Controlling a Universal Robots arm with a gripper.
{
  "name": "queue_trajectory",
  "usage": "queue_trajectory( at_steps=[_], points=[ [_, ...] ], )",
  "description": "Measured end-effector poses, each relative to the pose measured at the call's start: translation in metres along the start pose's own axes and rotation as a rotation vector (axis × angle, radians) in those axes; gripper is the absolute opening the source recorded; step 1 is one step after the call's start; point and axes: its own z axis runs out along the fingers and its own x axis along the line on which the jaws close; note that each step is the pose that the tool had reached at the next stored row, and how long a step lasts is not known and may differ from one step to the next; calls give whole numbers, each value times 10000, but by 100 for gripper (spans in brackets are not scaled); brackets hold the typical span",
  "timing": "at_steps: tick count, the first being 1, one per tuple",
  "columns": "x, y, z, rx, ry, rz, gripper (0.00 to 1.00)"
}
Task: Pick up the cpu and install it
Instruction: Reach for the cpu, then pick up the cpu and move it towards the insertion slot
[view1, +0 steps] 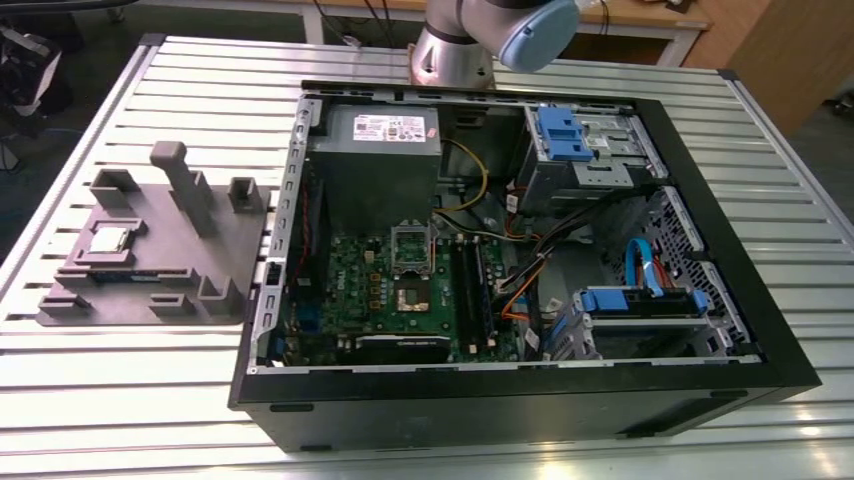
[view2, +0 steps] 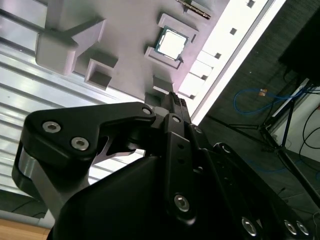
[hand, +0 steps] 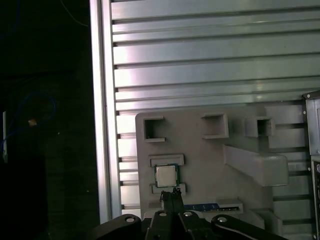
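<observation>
Status: cpu (view1: 107, 240) seated flat in the grey holder (view1: 150, 288), on the table (view1: 134, 400) at the exterior view's left, well apart from the open case (view1: 534, 405). In the first wrist view the gripper (hand: 172, 194) hovers near the cpu, no contact evident; jaws pressed together, grasping nothing. Assessment: cpu judged light, thin and rigid, metal top slick, underside likely delicate. Best held by two opposite edges, where the holder's walls leave gaps

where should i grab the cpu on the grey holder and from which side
By its two free edges, coming straight down from above: the cpu lies flat in the grey holder, raised tabs flank two opposite edges, and the other two look open for the jaws.
</observation>
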Motion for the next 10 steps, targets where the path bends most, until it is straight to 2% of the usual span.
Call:
queue_trajectory(
  at_steps=[10],
  points=[
    [0,0,0,-1,0,0,10]
  ],
)
